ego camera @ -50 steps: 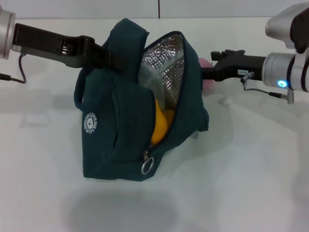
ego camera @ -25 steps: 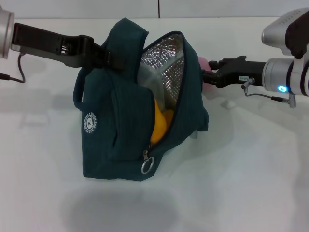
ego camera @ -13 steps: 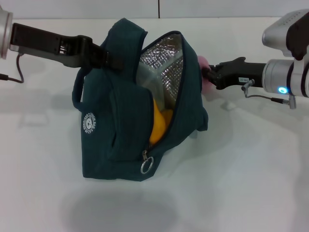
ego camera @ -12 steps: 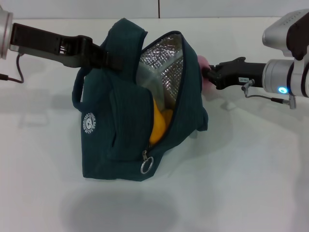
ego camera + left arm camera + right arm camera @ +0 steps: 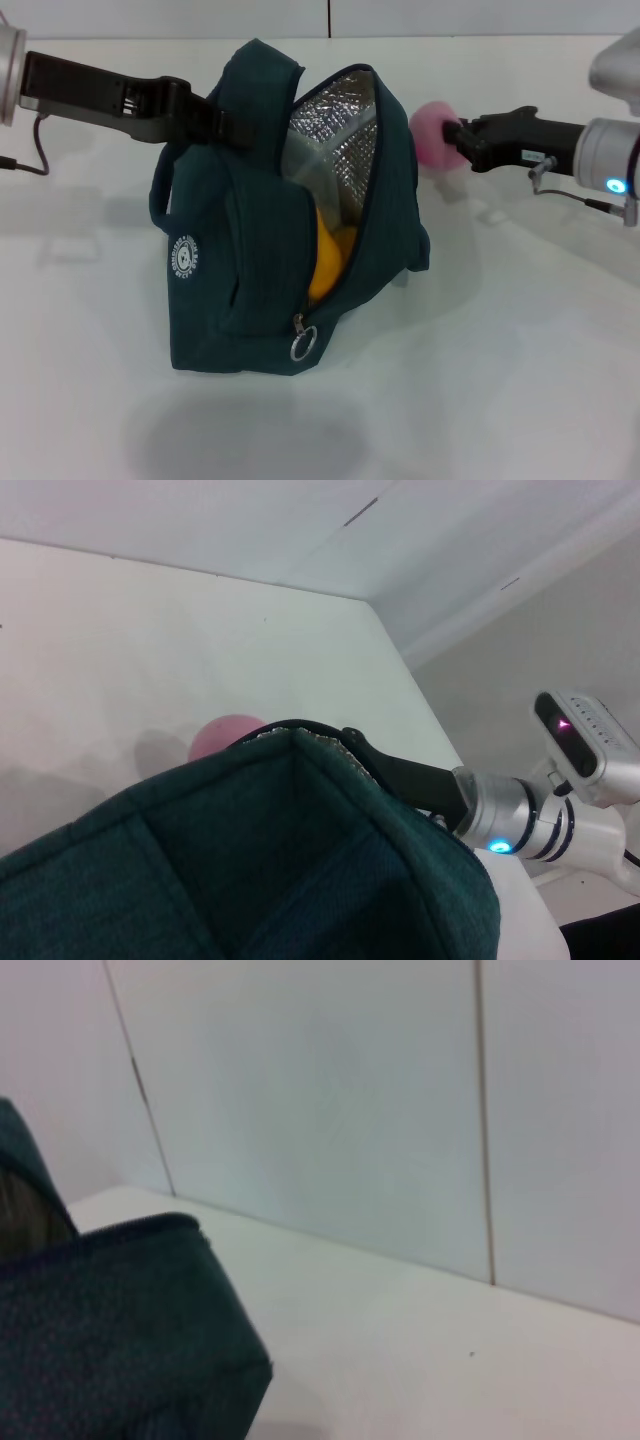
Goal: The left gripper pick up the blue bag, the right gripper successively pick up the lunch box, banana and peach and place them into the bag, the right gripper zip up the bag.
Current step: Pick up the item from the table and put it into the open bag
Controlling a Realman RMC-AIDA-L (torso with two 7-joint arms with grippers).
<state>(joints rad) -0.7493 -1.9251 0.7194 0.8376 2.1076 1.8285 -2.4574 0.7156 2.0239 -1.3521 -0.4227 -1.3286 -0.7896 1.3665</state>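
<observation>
Peach [image 5: 434, 133] at upper right, clamped in our right gripper [image 5: 462, 140] fingers beside the blue bag [image 5: 290, 220]. Our left gripper [image 5: 222, 118] fingers pinched its handle, mouth agape for loading; banana [image 5: 330, 260] inside.

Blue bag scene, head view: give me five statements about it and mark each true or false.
1. The right pincer holds the peach beside the blue bag. True.
2. The peach is already inside the bag. False: it is outside, at the bag's right.
3. The left pincer grips the bag near its top. True.
4. The bag is zipped shut. False: its mouth gapes, showing foil lining.
5. The banana lies on the table. False: yellow shows inside the bag.
</observation>
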